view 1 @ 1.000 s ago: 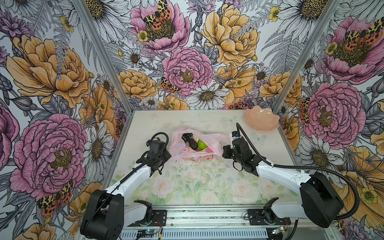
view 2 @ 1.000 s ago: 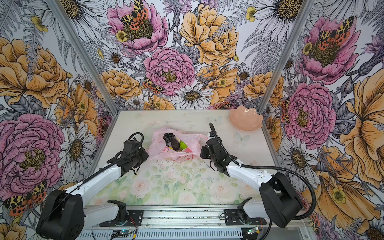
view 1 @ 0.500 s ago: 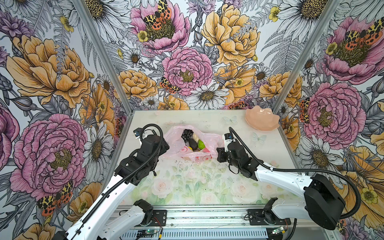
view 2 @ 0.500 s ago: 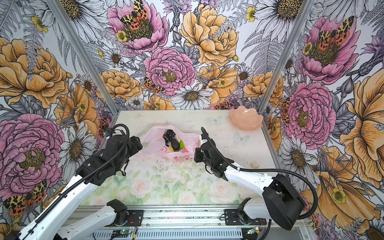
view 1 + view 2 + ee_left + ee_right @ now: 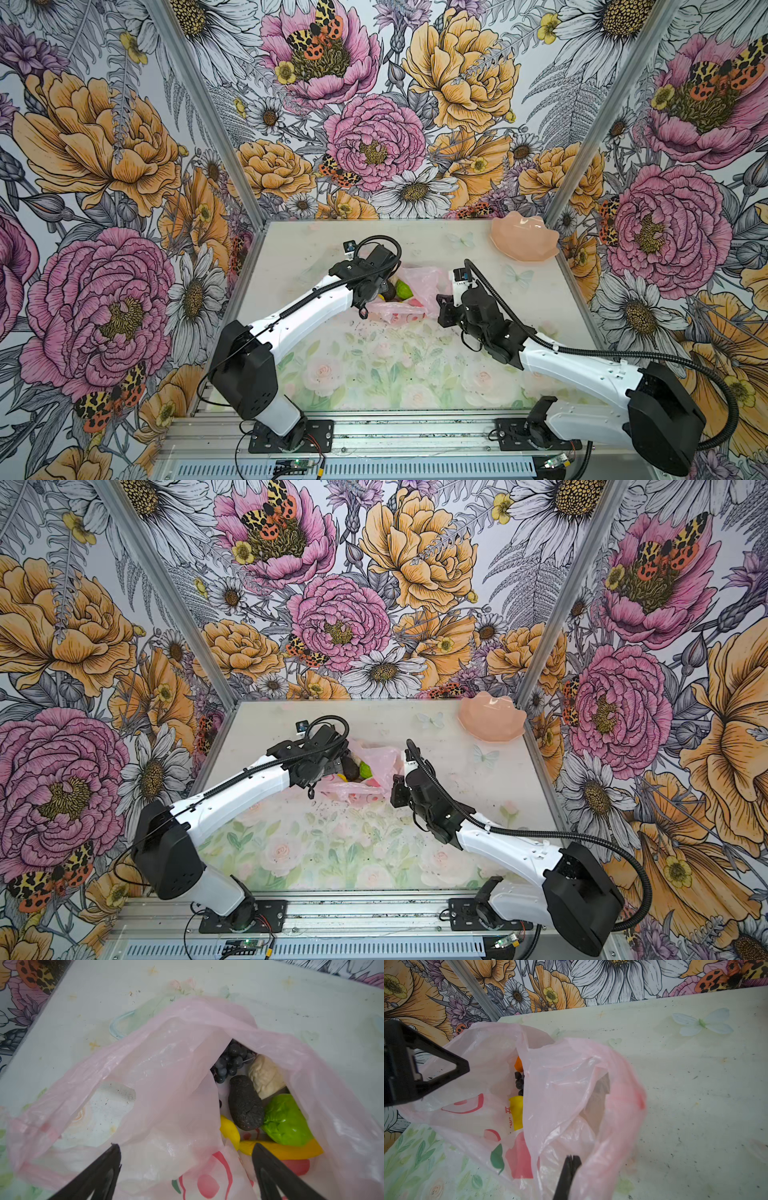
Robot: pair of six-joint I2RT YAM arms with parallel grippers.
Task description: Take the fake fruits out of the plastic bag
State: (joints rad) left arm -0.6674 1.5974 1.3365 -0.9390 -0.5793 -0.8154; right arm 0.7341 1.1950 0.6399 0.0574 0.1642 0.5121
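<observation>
Nearest, at 4 o'clock of the plastic bag (image 5: 419,282): right gripper (image 5: 572,1160), jaws pinched shut on its rim. At 9 o'clock: left gripper (image 5: 187,1153), jaws spread wide over the bag's mouth, gripping nothing. Inside: banana (image 5: 291,1152), lemon (image 5: 229,1131), bright green fruit (image 5: 284,1122), avocado (image 5: 245,1103), pear (image 5: 266,1078), grape bunch (image 5: 230,1061). Farthest, toward 1 o'clock on the table (image 5: 540,299): peach dish (image 5: 524,241)

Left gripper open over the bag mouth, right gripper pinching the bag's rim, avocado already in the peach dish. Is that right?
No: the avocado lies inside the plastic bag, beside the grape bunch, as the left wrist view shows, not in the peach dish. The rest holds: left gripper open over the bag mouth, right gripper pinching the rim.
</observation>
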